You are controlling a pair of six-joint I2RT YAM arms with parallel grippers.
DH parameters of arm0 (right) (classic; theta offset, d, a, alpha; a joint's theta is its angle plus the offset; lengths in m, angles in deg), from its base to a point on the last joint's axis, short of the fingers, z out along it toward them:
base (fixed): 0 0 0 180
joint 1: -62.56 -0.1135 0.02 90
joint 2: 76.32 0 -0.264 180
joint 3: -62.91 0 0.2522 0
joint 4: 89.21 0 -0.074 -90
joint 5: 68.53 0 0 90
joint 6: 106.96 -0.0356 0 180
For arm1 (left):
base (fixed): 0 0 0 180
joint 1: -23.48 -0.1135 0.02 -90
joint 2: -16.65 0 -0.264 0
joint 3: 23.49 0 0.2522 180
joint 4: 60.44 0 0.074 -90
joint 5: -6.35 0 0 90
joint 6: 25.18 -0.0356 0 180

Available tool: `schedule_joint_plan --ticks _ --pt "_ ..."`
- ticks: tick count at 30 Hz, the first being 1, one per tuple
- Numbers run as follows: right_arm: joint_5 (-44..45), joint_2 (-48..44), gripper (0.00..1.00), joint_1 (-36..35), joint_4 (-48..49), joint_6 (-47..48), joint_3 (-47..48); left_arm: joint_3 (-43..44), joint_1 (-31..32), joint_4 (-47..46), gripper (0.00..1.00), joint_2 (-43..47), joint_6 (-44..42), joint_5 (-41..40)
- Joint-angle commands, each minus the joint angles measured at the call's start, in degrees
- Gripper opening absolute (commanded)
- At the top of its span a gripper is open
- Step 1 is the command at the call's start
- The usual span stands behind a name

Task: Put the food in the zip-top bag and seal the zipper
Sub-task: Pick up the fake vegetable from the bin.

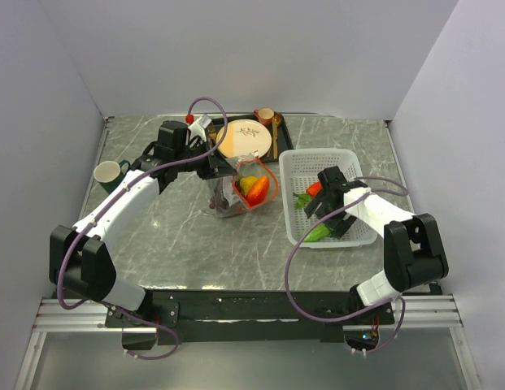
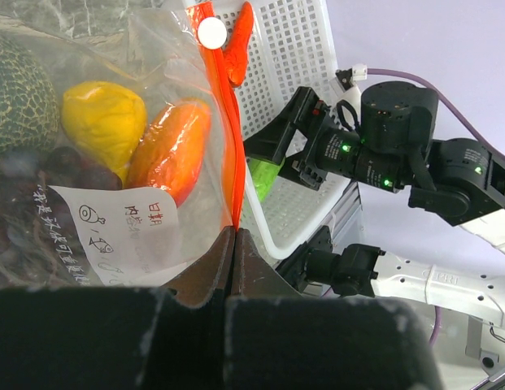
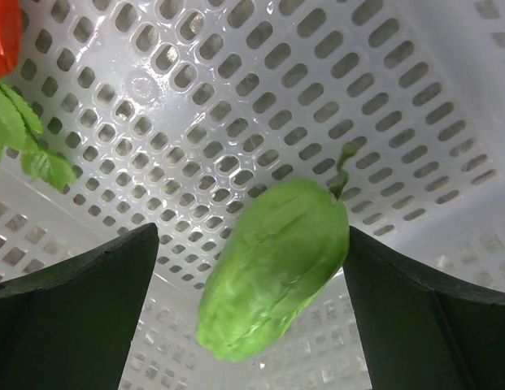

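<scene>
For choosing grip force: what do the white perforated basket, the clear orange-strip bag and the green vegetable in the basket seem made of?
White perforated basket: rigid moulded plastic, glossy; highlights on its regular slots. Clear bag with orange-red strip: thin plastic film; wrinkled and see-through. Green vegetable: probably plastic or foam, matte; the veined, dull surface leaves it open.
</scene>
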Motion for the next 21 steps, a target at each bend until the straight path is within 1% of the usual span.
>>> schedule_joint_plan --ticks 1,3,6,8,10,14,15,16,17,20,21 --pt "0.2 -2.2 1.00 -0.2 5.4 0.0 -1.8 1.6 0.2 -1.8 0.01 2.4 -0.4 0.3" --pt "1.8 -2.2 1.00 -0.3 6.6 0.3 -1.9 1.9 0.2 -1.3 0.01 2.4 -0.7 0.1" --pt "2.6 -1.8 0.93 -0.2 8.3 1.9 -2.0 1.5 0.2 -1.5 0.01 2.8 -0.6 0.0" --pt "2.4 -1.8 0.85 -0.2 10.2 3.1 -2.7 1.5 0.2 -1.5 0.01 2.7 -0.7 0.1" --pt "1.9 -2.2 0.70 -0.2 11.3 4.0 -3.6 1.7 0.2 -1.1 0.01 2.4 -0.8 0.2" --pt "1.8 -3.5 0.49 -0.2 13.4 4.8 -4.7 1.7 0.2 -1.1 0.01 2.5 -0.9 0.1" --pt "1.9 -3.4 0.37 -0.2 13.3 5.0 -4.7 1.7 0.2 -1.2 0.01 2.4 -0.9 0.1" --pt "2.3 -3.3 0.32 -0.2 13.1 5.3 -4.3 1.9 0.2 -0.8 0.01 2.4 -0.9 0.2" --pt "2.3 -3.3 0.30 -0.2 13.1 5.5 -4.3 1.9 0.2 -0.8 0.01 2.4 -1.0 0.3" --pt "1.9 -3.8 0.30 -0.2 13.7 6.7 -4.0 2.1 0.2 -0.7 0.01 2.0 -1.0 0.6" --pt "2.0 -5.2 0.29 -0.2 14.2 6.8 -4.1 2.1 0.2 -0.7 0.01 2.1 -1.0 0.4"
